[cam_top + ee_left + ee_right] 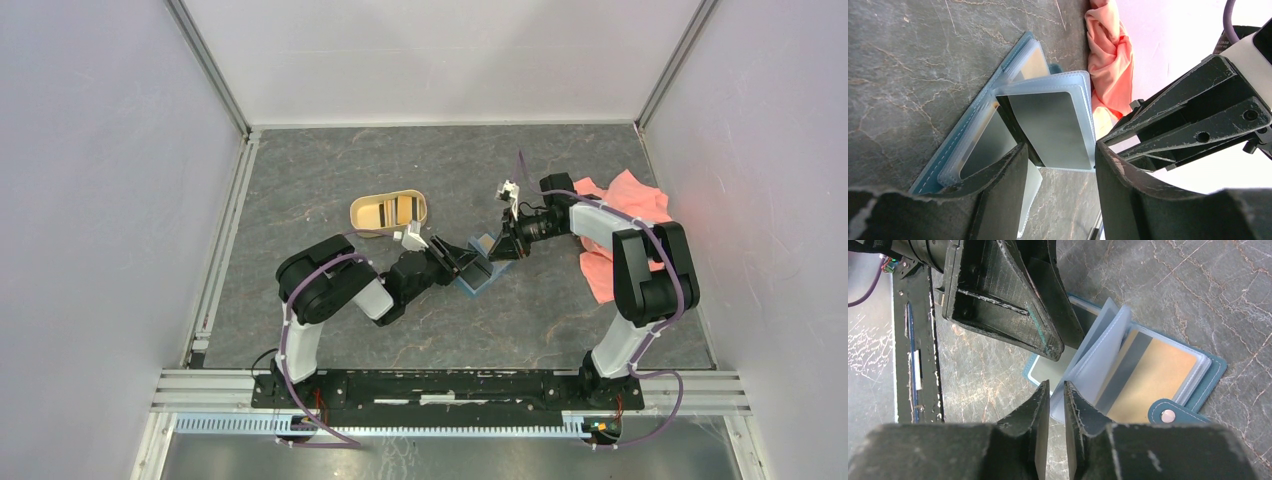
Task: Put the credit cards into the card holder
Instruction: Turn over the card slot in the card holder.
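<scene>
The teal card holder (481,270) lies open mid-table with its clear sleeves fanned up. In the left wrist view one sleeve holds a dark grey credit card (1050,130). In the right wrist view another holds a gold card with a dark stripe (1153,375). My left gripper (1060,160) is open over the holder's left half, with one finger (1003,190) lying across the lower sleeves and nothing pinched. My right gripper (1056,387) is at the raised sleeves' edge, its jaws a narrow gap apart with a sleeve corner just past the tips. Both grippers, left (462,262) and right (506,246), meet over the holder.
A tan oval tray (388,210) with striped cards inside stands behind the left gripper. A pink cloth (625,225) lies crumpled at the right under the right arm. The holder's snap tab (1168,415) sticks out on its near-right side. White walls enclose the table.
</scene>
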### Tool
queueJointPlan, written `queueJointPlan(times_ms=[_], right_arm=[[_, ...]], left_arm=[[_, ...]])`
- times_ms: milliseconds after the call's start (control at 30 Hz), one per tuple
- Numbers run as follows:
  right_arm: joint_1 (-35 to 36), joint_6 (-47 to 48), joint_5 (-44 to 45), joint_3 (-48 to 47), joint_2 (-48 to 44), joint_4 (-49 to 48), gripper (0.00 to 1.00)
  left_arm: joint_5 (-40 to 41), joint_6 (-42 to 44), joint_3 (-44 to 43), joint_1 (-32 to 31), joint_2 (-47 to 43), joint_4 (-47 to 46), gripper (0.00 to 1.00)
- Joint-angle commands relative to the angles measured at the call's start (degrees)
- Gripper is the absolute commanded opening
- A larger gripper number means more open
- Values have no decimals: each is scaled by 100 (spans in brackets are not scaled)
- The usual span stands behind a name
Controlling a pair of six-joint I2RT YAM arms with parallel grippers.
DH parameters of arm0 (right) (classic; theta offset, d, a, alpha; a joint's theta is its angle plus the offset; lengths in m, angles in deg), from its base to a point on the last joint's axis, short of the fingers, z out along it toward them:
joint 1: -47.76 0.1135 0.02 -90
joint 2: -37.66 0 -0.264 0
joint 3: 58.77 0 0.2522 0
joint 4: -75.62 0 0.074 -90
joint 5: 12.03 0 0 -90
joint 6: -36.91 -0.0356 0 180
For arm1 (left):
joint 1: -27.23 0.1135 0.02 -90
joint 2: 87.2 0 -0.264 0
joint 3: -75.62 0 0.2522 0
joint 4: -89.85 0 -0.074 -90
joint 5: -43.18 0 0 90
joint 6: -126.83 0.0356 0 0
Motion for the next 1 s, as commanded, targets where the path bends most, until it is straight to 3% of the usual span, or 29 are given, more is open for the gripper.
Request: queueJointPlan(times_ms=[0,567,967], right_arm=[[34,-33,24,-79,49,-133,20],[129,383,-168,-250,121,316,26],[122,-142,425,-71,-59,-246,31]], left_arm=[[7,108,75,19,-37,-514,60],[-54,-34,-87,72,288,-534,60],[-78,-15,-119,72,375,-658,57]])
